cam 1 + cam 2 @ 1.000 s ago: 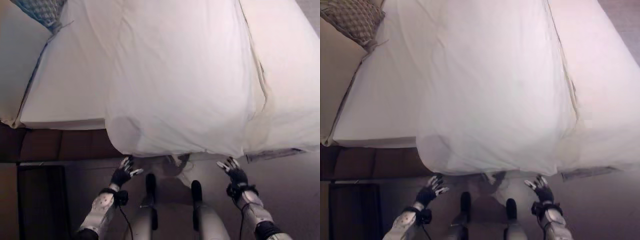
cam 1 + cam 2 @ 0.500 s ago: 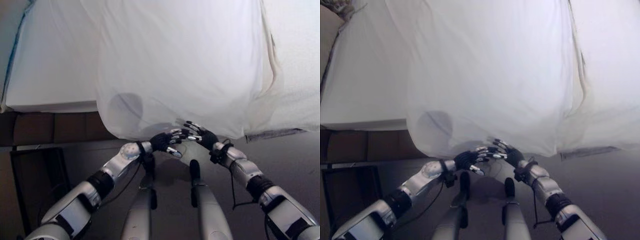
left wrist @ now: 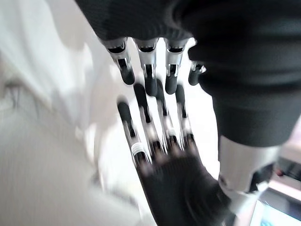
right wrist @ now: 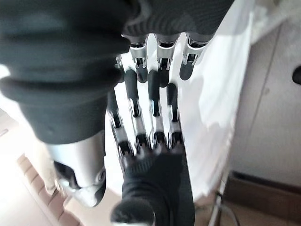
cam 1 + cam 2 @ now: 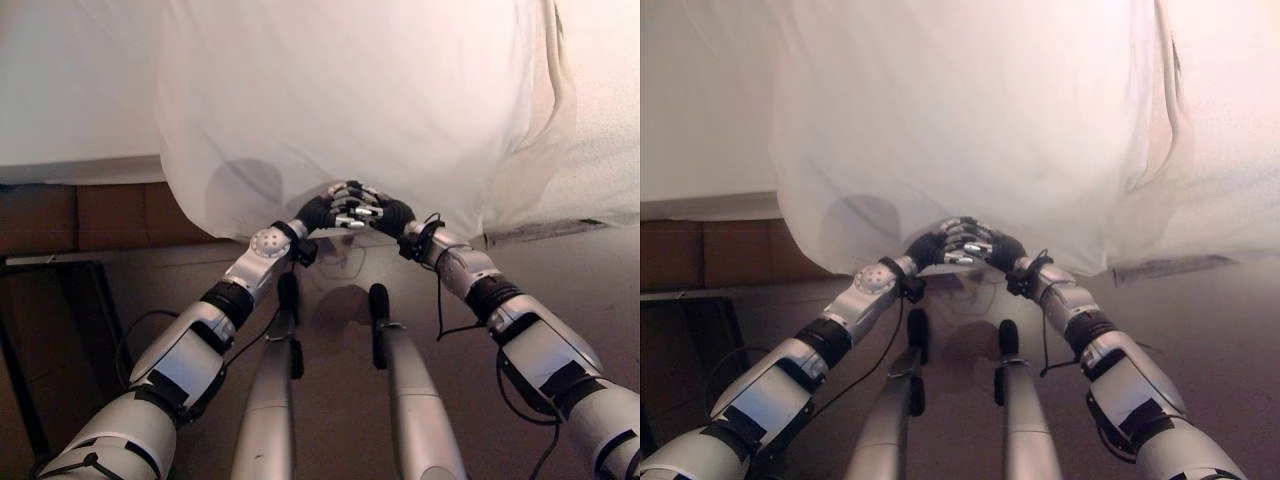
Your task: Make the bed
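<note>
A white cover [image 5: 350,90] lies over the bed and hangs down past its near edge in a rounded fold. Both hands meet just above that hanging hem, in the middle. My left hand [image 5: 322,211] comes in from the left and my right hand [image 5: 388,213] from the right. Their fingertips touch each other against the cloth. In the left wrist view my left fingers [image 3: 148,70] are straight, facing the straight fingers of the right hand [image 3: 174,174]. The right wrist view shows the same meeting, with the right fingers [image 4: 160,61] opposite the left hand [image 4: 150,165]. Neither hand holds cloth.
A white sheeted mattress [image 5: 70,90] lies bare left of the cover, above a brown bed base [image 5: 90,215]. A second, textured white blanket [image 5: 600,110] hangs at the right. A dark frame [image 5: 40,330] stands on the floor at the lower left.
Both arms have moved inward at nearly the same height, and the hands have come together at the cover's hem. The camera has tipped down and closer to the bed's edge.
</note>
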Motion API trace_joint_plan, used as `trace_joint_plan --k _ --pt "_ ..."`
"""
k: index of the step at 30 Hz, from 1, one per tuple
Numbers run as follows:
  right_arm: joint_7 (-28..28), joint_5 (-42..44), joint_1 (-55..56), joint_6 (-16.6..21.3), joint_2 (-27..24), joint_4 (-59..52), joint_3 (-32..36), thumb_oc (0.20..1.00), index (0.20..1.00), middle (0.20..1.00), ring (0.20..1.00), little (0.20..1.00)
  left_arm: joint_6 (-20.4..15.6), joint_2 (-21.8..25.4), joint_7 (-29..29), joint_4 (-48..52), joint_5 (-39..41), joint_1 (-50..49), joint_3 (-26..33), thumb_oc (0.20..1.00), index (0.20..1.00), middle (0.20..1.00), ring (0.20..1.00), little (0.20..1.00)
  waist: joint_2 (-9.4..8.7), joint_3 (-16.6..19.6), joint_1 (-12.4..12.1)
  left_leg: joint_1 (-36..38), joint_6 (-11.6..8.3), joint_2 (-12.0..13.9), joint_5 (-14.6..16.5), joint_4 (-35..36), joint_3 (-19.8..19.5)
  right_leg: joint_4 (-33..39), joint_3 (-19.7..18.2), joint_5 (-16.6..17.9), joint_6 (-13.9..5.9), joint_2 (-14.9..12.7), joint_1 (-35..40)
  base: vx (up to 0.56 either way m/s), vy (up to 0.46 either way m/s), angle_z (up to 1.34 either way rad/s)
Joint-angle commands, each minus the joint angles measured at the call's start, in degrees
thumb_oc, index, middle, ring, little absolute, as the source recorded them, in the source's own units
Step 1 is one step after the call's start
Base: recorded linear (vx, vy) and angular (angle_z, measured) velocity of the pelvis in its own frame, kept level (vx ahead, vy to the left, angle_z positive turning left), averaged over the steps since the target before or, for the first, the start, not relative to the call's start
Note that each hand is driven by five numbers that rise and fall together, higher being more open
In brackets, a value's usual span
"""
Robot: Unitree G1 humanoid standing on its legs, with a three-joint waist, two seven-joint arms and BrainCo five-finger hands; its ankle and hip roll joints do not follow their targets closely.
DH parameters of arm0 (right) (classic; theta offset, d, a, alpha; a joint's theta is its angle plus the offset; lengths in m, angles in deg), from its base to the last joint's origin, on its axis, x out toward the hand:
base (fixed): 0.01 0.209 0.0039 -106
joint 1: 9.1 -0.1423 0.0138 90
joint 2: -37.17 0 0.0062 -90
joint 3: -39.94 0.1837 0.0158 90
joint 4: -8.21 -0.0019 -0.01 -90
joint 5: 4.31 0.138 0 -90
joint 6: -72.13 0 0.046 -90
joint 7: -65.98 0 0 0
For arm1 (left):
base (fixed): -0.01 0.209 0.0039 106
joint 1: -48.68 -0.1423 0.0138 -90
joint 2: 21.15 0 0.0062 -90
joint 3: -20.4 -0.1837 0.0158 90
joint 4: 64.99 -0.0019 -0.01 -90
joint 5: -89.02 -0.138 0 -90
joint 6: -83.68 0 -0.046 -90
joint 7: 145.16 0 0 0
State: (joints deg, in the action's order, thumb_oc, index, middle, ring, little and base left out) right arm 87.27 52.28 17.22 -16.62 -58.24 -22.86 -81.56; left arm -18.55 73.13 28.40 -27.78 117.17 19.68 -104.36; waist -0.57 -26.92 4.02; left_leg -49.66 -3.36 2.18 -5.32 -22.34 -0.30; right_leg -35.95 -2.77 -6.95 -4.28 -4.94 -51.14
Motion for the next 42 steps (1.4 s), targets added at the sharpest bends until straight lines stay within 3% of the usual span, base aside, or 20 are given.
trace_joint_plan --k 1,9,14,19,21,25,29,32,36,40,42 --pt "-4.8 3.6 -5.0 4.6 -0.3 3.4 3.0 1.000 1.000 1.000 1.000 1.000 -4.9 -0.3 7.8 -5.0 -4.4 7.6 2.1 1.000 1.000 1.000 1.000 1.000 -0.21 1.5 -0.4 -2.9 -1.57 1.1 9.6 -11.8 0.8 5.0 -0.6 5.5 -2.04 0.4 -1.9 0.00 0.000 0.00" --pt "-12.9 0.2 -16.0 6.0 -3.7 13.8 2.7 1.000 1.000 1.000 1.000 1.000 -4.5 4.1 13.0 -12.9 -3.6 16.6 2.8 1.000 1.000 1.000 1.000 1.000 0.38 1.1 -0.6 -8.7 -1.52 1.1 10.7 -16.5 0.8 0.7 -0.1 4.1 -1.82 0.1 -7.4 0.00 0.005 -0.03" --pt "-16.1 -0.2 -16.7 7.3 -6.3 14.7 3.6 1.000 1.000 1.000 1.000 1.000 -5.2 7.0 14.8 -13.5 -0.5 16.5 5.6 1.000 1.000 1.000 1.000 1.000 0.90 1.3 -0.7 -9.8 -1.62 1.0 10.5 -16.7 0.7 0.1 0.3 3.9 -1.75 -0.2 -8.6 0.00 0.000 0.00" --pt "-18.2 -0.9 -15.8 7.2 -11.8 15.9 4.8 1.000 1.000 1.000 1.000 1.000 -5.9 13.8 15.7 -13.3 0.8 13.6 8.4 1.000 1.000 1.000 1.000 1.000 1.39 1.1 -1.4 -9.7 -2.37 1.1 9.5 -14.9 0.8 1.7 1.4 4.8 -1.74 -0.3 -8.5 -0.01 -0.030 0.01" --pt "-19.0 -1.0 -14.4 6.5 -16.2 16.9 6.2 1.000 1.000 1.000 1.000 1.000 -6.4 19.1 15.8 -12.7 2.9 9.7 12.0 1.000 1.000 1.000 1.000 1.000 1.81 0.3 -2.0 -8.3 -3.01 1.7 8.2 -10.7 0.6 5.7 2.2 5.3 -2.14 -0.3 -6.9 -0.01 -0.073 0.03" --pt "-19.7 -1.8 -11.3 6.0 -20.1 18.6 8.6 1.000 1.000 1.000 1.000 1.000 -6.4 24.2 16.4 -12.2 1.7 4.7 14.9 1.000 1.000 1.000 1.000 1.000 2.36 -0.4 -2.3 -6.5 -3.63 1.8 6.7 -7.7 0.4 7.8 2.5 5.6 -2.17 -0.1 -5.2 0.00 -0.063 0.04" --pt "-20.8 -4.1 -4.5 5.4 -23.8 19.5 13.0 1.000 1.000 1.000 1.000 1.000 -6.3 27.3 17.8 -11.3 0.9 -5.5 22.3 1.000 1.000 1.000 1.000 1.000 2.79 -1.3 -2.2 -3.8 -4.23 1.7 4.7 -3.4 0.2 10.7 3.2 6.3 -2.20 -0.1 -2.5 0.01 -0.055 0.11" --pt "-20.8 -3.4 1.8 5.7 -25.1 19.0 18.0 1.000 1.000 1.000 1.000 1.000 -6.2 27.5 19.2 -9.8 0.3 -15.3 29.1 1.000 1.000 1.000 1.000 1.000 3.05 -1.6 -2.4 -1.4 -4.64 1.5 3.4 -0.2 0.1 12.7 3.6 6.5 -2.18 -0.2 -0.5 0.03 -0.044 0.05" --pt "-21.4 -3.1 10.5 5.8 -22.8 19.3 24.0 1.000 1.000 1.000 1.000 1.000 -5.9 23.0 21.3 -11.3 -0.7 -24.3 35.1 1.000 1.000 1.000 1.000 1.000 2.81 -1.3 -2.1 4.7 -5.02 1.2 1.1 5.9 0.1 17.1 4.1 7.4 -2.36 0.0 4.9 0.05 -0.043 0.06" --pt "-21.5 -2.5 17.9 5.8 -19.6 19.1 27.7 1.000 1.000 1.000 1.000 1.000 -5.6 18.6 21.8 -11.3 -1.6 -28.3 35.5 1.000 1.000 1.000 1.000 1.000 2.26 -0.3 -1.8 11.2 -4.80 1.2 -0.4 11.5 -0.2 20.8 4.2 8.4 -2.48 0.0 10.8 0.06 -0.020 0.01" --pt "-20.4 -3.6 24.3 5.5 -16.1 19.2 29.5 1.000 1.000 1.000 1.000 1.000 -5.1 13.3 19.6 -12.2 -2.0 -31.9 34.3 1.000 1.000 1.000 1.000 1.000 1.94 1.1 -1.5 17.3 -4.48 1.1 -1.6 16.1 -0.6 23.8 4.2 9.3 -2.67 -0.2 16.3 0.11 0.013 0.05"
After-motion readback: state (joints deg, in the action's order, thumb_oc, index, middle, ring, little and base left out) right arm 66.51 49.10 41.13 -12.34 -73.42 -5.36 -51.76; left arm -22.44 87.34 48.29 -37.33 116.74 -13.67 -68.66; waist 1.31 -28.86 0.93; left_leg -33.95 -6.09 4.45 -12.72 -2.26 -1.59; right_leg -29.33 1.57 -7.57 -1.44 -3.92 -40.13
